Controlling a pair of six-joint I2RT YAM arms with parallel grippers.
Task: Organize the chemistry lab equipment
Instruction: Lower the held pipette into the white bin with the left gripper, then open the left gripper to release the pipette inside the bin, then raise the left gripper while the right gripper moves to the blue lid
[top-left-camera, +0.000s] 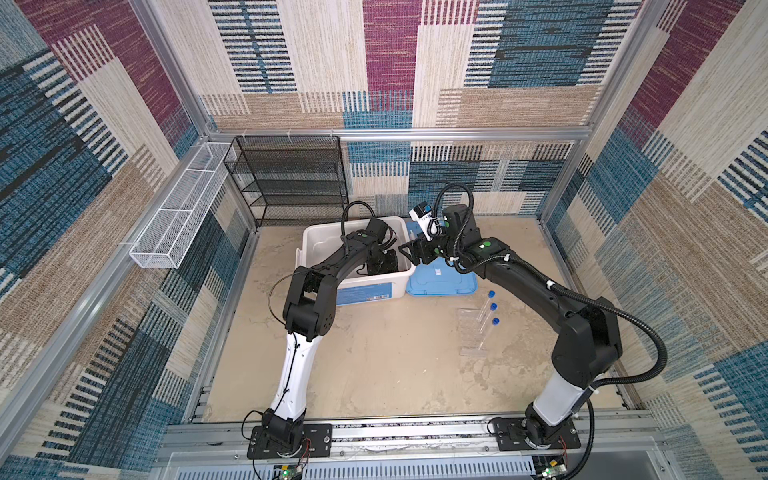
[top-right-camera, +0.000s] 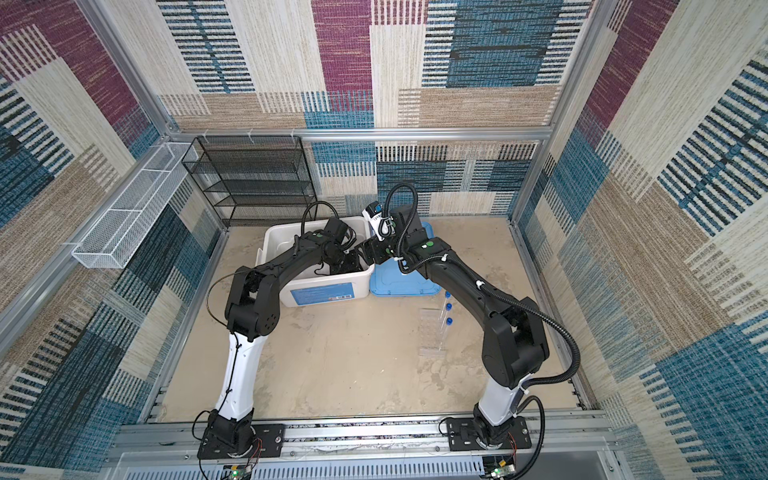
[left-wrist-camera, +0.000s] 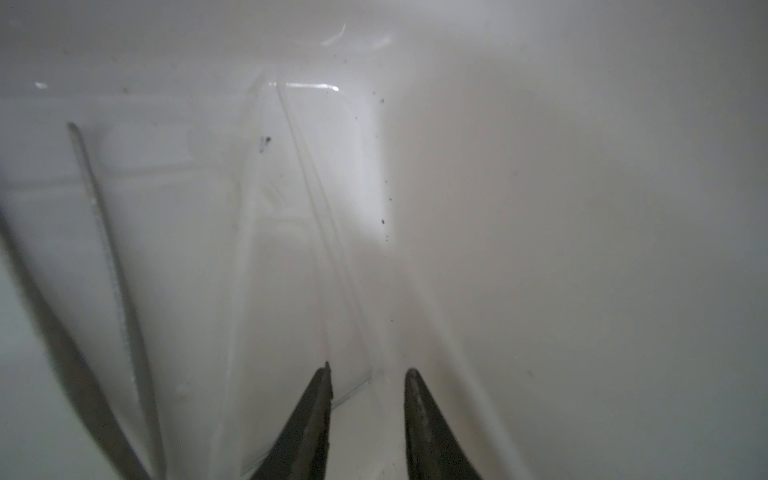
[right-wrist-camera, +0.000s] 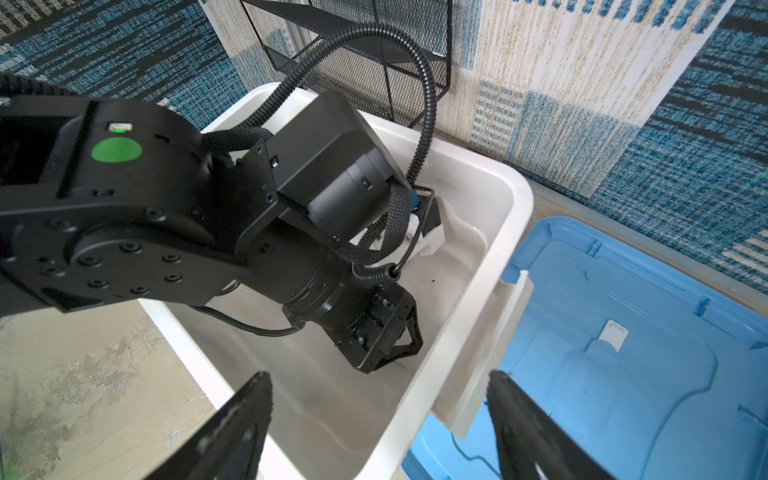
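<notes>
Two parted left gripper (left-wrist-camera: 368, 374) fingers straddle a clear rod (left-wrist-camera: 320, 216) in the white bin (right-wrist-camera: 490, 266), its axis running straight ahead of you; right gripper (right-wrist-camera: 378, 424) gapes outside.

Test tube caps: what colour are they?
Blue, on all three test tubes standing in the rack; clearest in a top view.

My left end effector (top-left-camera: 384, 266) reaches down inside the white bin (top-left-camera: 316, 243); my right end effector (top-left-camera: 409, 249) hovers at its right rim, over the blue lid (top-left-camera: 440, 282).
</notes>
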